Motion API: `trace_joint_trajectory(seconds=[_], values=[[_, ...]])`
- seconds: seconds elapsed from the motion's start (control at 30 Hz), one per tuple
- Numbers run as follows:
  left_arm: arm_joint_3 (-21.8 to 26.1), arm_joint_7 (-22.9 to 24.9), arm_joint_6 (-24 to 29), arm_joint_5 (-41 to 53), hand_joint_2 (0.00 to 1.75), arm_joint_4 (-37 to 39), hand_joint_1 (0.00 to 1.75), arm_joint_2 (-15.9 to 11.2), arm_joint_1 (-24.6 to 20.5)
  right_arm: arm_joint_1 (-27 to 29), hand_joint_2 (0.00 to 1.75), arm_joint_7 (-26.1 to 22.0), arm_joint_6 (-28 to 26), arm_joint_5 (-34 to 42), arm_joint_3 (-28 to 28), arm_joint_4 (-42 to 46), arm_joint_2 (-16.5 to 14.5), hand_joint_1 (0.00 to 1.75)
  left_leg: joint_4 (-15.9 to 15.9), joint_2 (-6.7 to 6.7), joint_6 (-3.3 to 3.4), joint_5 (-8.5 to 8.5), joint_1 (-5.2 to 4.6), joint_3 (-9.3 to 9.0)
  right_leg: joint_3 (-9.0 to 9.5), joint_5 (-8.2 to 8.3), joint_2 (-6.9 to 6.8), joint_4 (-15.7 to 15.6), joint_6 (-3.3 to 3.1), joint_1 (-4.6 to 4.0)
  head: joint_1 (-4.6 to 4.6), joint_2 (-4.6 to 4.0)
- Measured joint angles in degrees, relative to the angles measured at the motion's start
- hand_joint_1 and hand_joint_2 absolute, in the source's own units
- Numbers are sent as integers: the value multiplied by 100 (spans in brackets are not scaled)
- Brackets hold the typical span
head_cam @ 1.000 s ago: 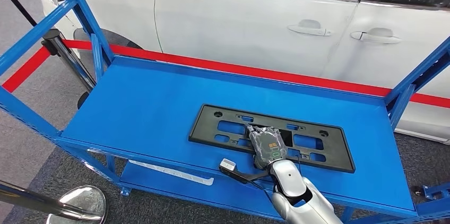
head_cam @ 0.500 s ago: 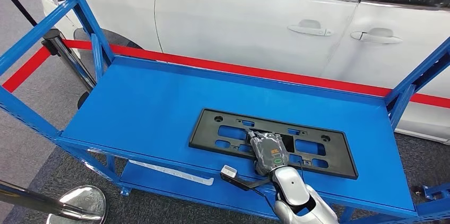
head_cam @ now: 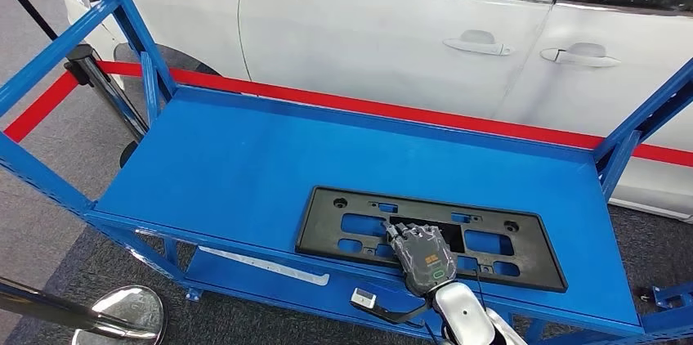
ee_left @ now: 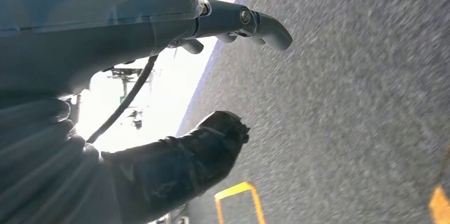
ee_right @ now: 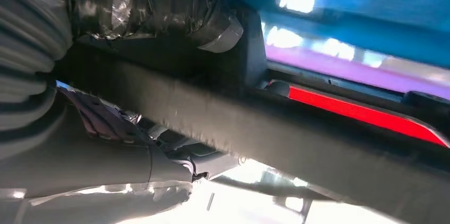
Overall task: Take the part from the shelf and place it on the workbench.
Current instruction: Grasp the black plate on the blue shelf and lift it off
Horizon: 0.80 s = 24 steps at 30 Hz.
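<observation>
The part [head_cam: 431,237], a flat black plastic frame with rectangular cut-outs, is held just above the blue shelf [head_cam: 245,165] toward its near right side, its long edge roughly parallel to the shelf's near edge. The right hand [head_cam: 422,253] lies over the near middle of the part, back uppermost, fingers [head_cam: 406,233] reaching into the central cut-out. In the right wrist view the taped thumb [ee_right: 159,6] sits against one face of the part's dark bar [ee_right: 254,128], so the hand appears to be grasping the part across its near rail, thumb one side and fingers the other. Taking it at the middle makes sense: a long, thin frame balances best there and is less likely to tip when lifted.

The left hand [ee_left: 175,102] hangs over grey floor [ee_left: 361,86] with yellow markings, holding nothing; its thumb and dark fingers stand apart, so it reads as released. It seems to be kept out of the way while one arm does the work.

Beyond the shelf, on the far side, stands a white car [head_cam: 409,26] behind a red barrier strip [head_cam: 392,108]. I judge the task to be at the pick-up stage, the part already raised slightly off the shelf and no bench in sight.
</observation>
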<state>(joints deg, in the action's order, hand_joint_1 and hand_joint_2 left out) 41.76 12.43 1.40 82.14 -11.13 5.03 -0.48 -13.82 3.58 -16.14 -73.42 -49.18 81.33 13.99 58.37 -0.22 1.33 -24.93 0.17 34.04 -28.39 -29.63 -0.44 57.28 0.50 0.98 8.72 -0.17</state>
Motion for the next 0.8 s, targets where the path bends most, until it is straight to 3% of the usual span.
trace_joint_trajectory(seconds=[0.13, 0.23, 0.47, 0.6, 0.63, 0.7, 0.77, 0.8], values=[[-2, 77, -299, 4, 175, 0, 0, 65, 6, 138, 175, 254, -832, -1142, -34, 441, 235, 175, 3, 0, 2, -2, -10, 17, -14, 4, 3, 0, 5, 9, 0, 2], [-3, 163, -356, 8, 175, 0, 0, 125, -3, 16, 175, 565, -1277, -1241, -113, 787, 455, 175, 6, 2, 6, -4, -24, 26, -26, 10, 10, -1, 15, 24, 0, 1], [-4, 316, -338, 9, 175, 0, 0, 183, -16, -845, 175, 1568, -1511, -1246, -751, 1315, 1021, 175, 30, 1, 40, -21, -68, 40, -32, 10, 10, -5, 51, 50, 0, 0], [-4, 364, -325, 9, 175, 0, 0, 187, -20, -1228, 175, 2082, -1505, -1246, -1240, 1416, 1186, 175, 14, 4, 123, 10, -71, 50, -30, 15, 11, -3, 125, 74, 0, 0], [-4, 373, -324, 9, 175, 0, 0, 194, -27, -1333, 175, 2237, -1502, -1246, -1362, 1431, 1219, 175, -23, 9, 151, 34, -56, 42, -52, -45, 13, 54, 132, 78, 0, 0], [-4, 387, -321, 9, 175, 0, 0, 209, -38, -1537, 175, 2505, -1486, -1246, -1624, 1445, 1272, 175, -86, 21, 199, 79, -29, 36, -224, -341, 21, 456, 133, 75, 0, 0], [-4, 393, -321, 9, 175, 0, 0, 219, -43, -1676, 175, 2679, -1440, -1247, -1897, 1446, 1305, 175, -81, 22, 217, 93, -39, 64, -578, -736, 28, 1244, 129, 66, 0, 0], [-4, 393, -326, 9, 175, 0, 0, 221, -44, -1718, 175, 2751, -1407, -1248, -2021, 1446, 1319, 175, -66, 18, 220, 96, -44, 82, -722, -829, 30, 1561, 126, 65, 0, 0]])
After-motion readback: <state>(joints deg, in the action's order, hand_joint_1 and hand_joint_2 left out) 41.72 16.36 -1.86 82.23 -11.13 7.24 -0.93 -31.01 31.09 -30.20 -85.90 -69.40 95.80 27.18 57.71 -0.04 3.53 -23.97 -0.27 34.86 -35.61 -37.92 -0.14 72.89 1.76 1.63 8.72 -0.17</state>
